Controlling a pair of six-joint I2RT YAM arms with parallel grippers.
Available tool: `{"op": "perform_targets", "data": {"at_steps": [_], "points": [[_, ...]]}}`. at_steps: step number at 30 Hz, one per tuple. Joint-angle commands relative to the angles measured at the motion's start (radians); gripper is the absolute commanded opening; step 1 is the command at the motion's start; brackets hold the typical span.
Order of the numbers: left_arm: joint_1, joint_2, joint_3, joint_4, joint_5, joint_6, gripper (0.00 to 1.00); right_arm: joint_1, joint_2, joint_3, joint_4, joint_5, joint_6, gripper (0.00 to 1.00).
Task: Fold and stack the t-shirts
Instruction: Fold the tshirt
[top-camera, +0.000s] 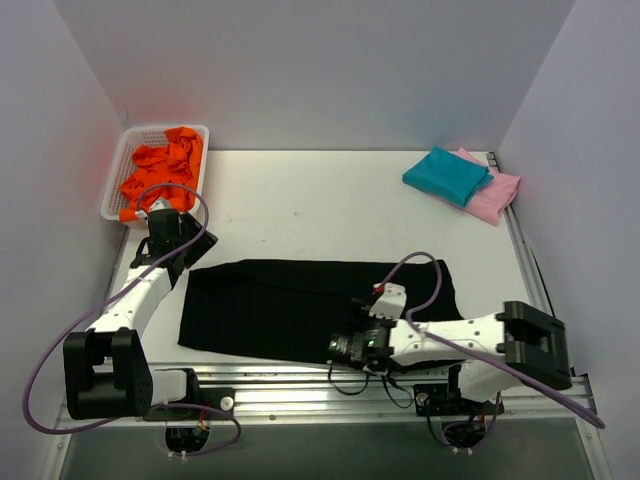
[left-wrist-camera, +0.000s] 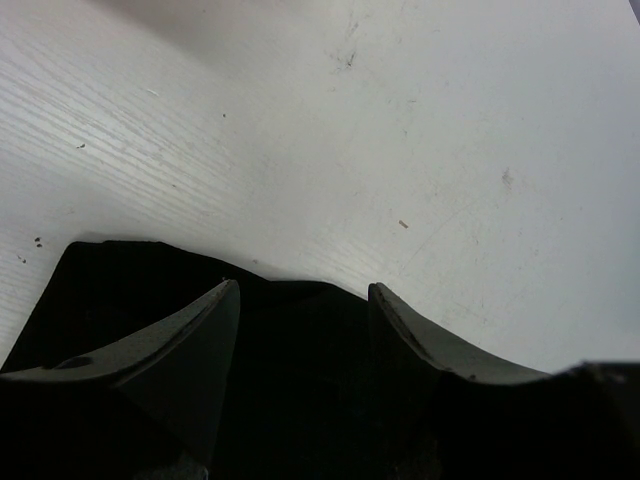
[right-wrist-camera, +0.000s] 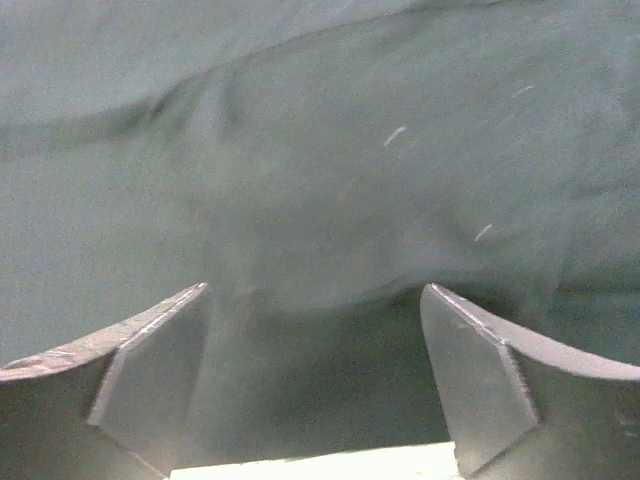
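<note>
Between fingers of right gripper, spread wide, I see near hem of black t-shirt, lying flat near middle. Left gripper, also released, over its far-left corner. Cloth soft, limp, light: I would pinch edges. Teal t-shirt on pink t-shirt, folded, far right.

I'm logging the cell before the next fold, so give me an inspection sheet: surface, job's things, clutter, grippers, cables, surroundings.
Surface: white table, light scuffs and specks.
Job's things: black shirt laid out wide near the arms; teal shirt folded on top of the pink shirt, far right corner.
Clutter: white basket holding orange cloth, far left corner.
Grippers: left gripper open over the black shirt's far left corner; right gripper open at its near edge, cloth between the fingers.
Cables: purple cables loop along both arms; the right one arcs above the black shirt.
Surroundings: plain pale walls on three sides.
</note>
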Motion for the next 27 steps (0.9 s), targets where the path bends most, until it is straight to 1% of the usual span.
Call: {"op": "perform_targets", "data": {"at_steps": [1,2,3,4,6,7,8,9,10,11,13,15,17,21,24,27], "points": [[0.003,-0.009,0.004,0.044,0.012,0.007,0.63,-0.159,-0.193,-0.122,0.232,0.008,-0.095,0.75],[0.003,-0.009,0.006,0.044,0.014,0.007,0.63,-0.191,-0.220,-0.175,0.268,0.000,-0.152,0.68],[0.004,-0.009,0.004,0.047,0.017,0.006,0.63,-0.218,-0.237,-0.190,0.297,-0.008,-0.175,0.66],[0.004,-0.011,0.004,0.047,0.022,0.006,0.63,-0.271,-0.248,-0.197,0.315,-0.008,-0.195,0.65],[0.004,-0.016,0.001,0.052,0.025,0.006,0.63,-0.322,-0.236,-0.181,0.316,-0.010,-0.237,0.54],[0.006,-0.016,0.001,0.053,0.032,0.004,0.63,-0.372,-0.214,-0.168,0.314,-0.008,-0.254,0.49],[0.006,-0.016,0.001,0.053,0.032,0.004,0.63,-0.396,-0.202,-0.158,0.317,-0.010,-0.286,0.33],[0.006,-0.016,0.001,0.053,0.032,0.004,0.63,-0.420,-0.193,-0.141,0.325,-0.016,-0.307,0.26],[0.004,-0.016,0.003,0.052,0.031,0.004,0.63,-0.464,-0.176,-0.135,0.351,-0.023,-0.329,0.22],[0.006,-0.016,0.004,0.050,0.034,0.004,0.63,-0.483,-0.170,-0.130,0.366,-0.039,-0.347,0.18],[0.006,-0.019,0.003,0.050,0.037,0.004,0.63,-0.523,-0.148,-0.128,0.416,-0.063,-0.402,0.12],[0.006,-0.020,0.003,0.050,0.037,0.004,0.63,-0.586,-0.127,-0.128,0.447,-0.108,-0.445,0.09],[0.009,-0.019,0.004,0.049,0.040,0.004,0.63,-0.624,-0.082,-0.130,0.483,-0.134,-0.459,0.05],[0.009,0.001,0.000,0.072,0.068,-0.002,0.63,-0.634,0.007,-0.122,0.541,-0.203,-0.465,0.02],[0.012,0.026,0.001,0.087,0.086,-0.007,0.63,-0.638,0.126,-0.078,0.607,-0.243,-0.487,0.01],[0.012,0.046,0.001,0.102,0.105,-0.011,0.62,-0.650,0.313,0.016,0.683,-0.302,-0.528,0.01]]}}
